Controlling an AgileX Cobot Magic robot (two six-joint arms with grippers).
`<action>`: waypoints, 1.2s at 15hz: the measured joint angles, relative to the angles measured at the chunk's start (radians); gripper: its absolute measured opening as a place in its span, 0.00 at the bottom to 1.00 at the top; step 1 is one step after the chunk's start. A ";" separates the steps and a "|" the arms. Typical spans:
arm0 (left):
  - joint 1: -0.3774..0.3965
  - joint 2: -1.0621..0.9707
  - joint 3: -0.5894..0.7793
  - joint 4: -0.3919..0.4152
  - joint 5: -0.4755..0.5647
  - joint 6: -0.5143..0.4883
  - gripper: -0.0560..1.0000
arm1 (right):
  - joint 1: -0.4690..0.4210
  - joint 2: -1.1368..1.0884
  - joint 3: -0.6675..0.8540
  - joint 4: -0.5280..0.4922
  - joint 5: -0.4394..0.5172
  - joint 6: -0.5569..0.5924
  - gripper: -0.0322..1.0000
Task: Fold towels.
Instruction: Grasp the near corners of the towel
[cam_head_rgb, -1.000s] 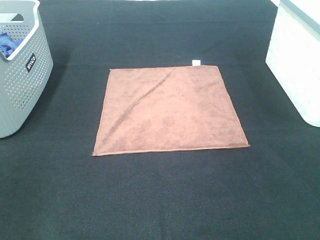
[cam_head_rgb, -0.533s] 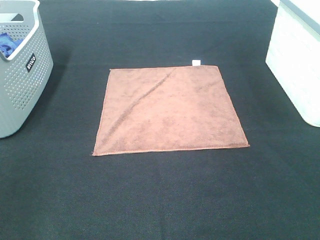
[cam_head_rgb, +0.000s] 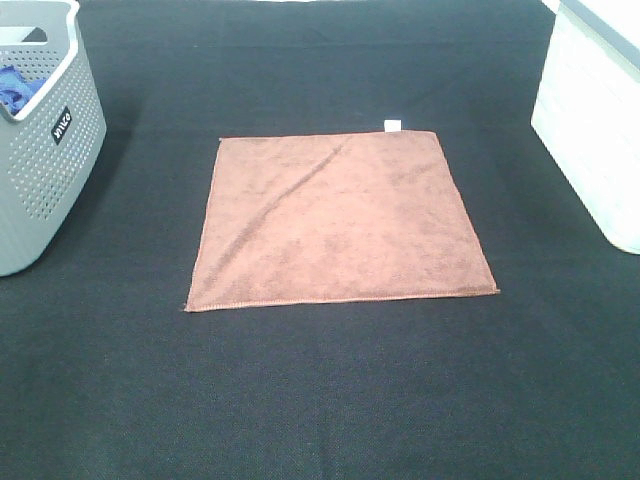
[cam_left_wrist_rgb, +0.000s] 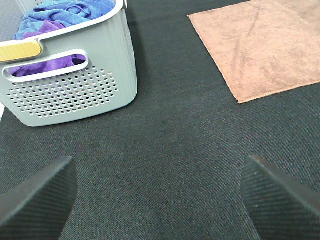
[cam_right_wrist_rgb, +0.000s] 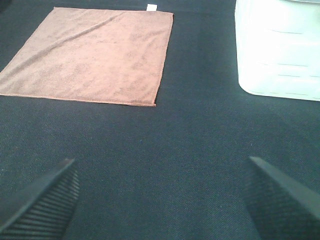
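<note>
The reddish-brown towel (cam_head_rgb: 340, 218) lay spread flat and unfolded in the middle of the black table cover (cam_head_rgb: 320, 400). A shallow crease ran diagonally from its far edge toward its left side. Its small white tag (cam_head_rgb: 393, 125) poked out from the far edge near the right corner.

From my remote station I read the left gripper (cam_left_wrist_rgb: 160, 200) as wide open, its two ribbed fingers far apart over bare cover with nothing between them, short of the towel's near left corner. The right gripper (cam_right_wrist_rgb: 160, 200) was likewise spread and empty, short of the near right corner.

A grey perforated basket (cam_head_rgb: 45, 150) holding blue and purple cloths (cam_left_wrist_rgb: 65, 12) stood well apart on the towel's left. A white bin (cam_head_rgb: 595, 120) stood off to its right.
</note>
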 joint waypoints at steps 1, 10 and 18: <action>0.000 0.000 0.000 0.000 0.000 0.000 0.85 | 0.000 0.000 0.000 0.000 0.000 0.000 0.84; 0.000 0.000 0.000 0.000 0.000 0.000 0.85 | 0.000 0.000 0.000 0.000 0.000 0.000 0.84; 0.000 0.000 0.000 0.000 0.000 0.000 0.85 | 0.000 0.000 0.000 0.000 0.000 0.000 0.84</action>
